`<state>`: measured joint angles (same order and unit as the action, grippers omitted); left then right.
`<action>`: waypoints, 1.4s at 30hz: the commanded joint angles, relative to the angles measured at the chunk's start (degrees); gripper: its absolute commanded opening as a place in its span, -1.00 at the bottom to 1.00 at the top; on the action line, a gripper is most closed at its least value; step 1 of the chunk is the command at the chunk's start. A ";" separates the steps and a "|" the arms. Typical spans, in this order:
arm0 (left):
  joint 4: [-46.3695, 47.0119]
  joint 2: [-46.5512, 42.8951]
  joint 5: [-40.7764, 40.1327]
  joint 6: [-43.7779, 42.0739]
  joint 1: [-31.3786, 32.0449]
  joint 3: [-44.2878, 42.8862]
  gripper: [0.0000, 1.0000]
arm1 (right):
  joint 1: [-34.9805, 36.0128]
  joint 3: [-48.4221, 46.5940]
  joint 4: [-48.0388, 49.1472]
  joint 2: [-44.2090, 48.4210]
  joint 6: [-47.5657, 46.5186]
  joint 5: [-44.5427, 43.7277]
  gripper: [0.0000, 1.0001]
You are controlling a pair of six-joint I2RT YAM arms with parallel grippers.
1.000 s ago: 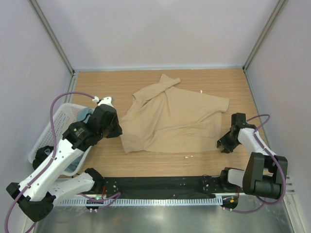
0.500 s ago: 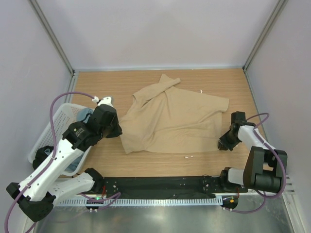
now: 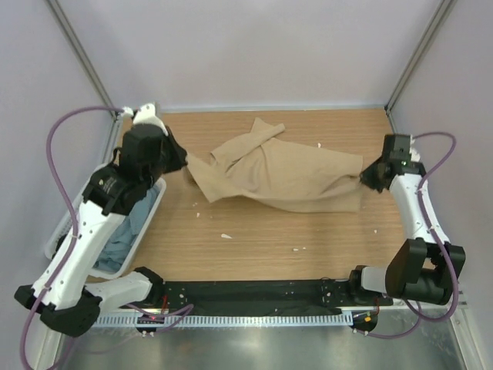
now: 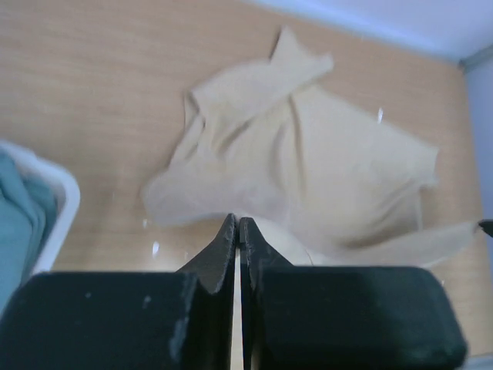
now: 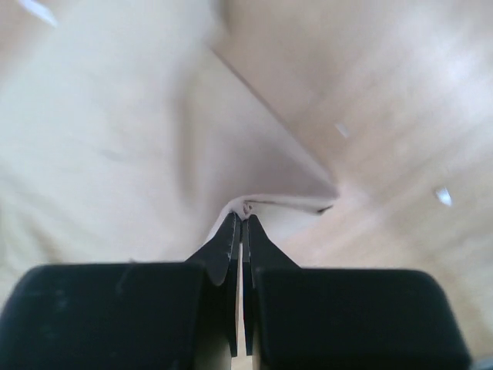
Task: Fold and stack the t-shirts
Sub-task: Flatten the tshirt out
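**Top view, L to R.** White mesh basket (image 3: 143, 222) sits well L of the tan t-shirt (image 3: 285, 173), at the L edge of the table (image 3: 269, 254). The grey-blue t-shirt (image 3: 123, 235) lies bunched inside it, apart from the tan one. The L arm (image 3: 81, 231) reaches across the basket and hides most of it. A purple cable (image 3: 50, 146) loops further L.

L gripper (image 3: 179, 158) is at the tan t-shirt's L corner, jaws pressed fully together and pinching that corner, w/ cloth drawn up to the tips.

The tan t-shirt lies mid-table, crumpled, one sleeve pointing to the far side. Its near edge runs from one gripper to the other. Small white scraps (image 3: 226, 236) lie on bare wood just on the near side of the tan t-shirt.

R gripper (image 3: 370, 176) is at the tan t-shirt's R corner, jaws closed to a slit.

**R wrist view.** A small fold of tan cloth is nipped between the fingertips (image 5: 225, 245).
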<state>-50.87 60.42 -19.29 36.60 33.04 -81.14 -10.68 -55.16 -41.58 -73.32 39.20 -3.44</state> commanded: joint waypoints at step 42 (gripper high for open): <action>38.63 22.79 6.00 -49.88 -3.93 -18.90 -1.00 | 0.31 -22.74 16.03 10.59 0.71 4.50 -0.98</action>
<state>-16.36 75.26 -14.59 -12.69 32.86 -108.27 -10.57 -84.23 -38.26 -59.33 39.20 1.61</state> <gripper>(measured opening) 0.005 0.036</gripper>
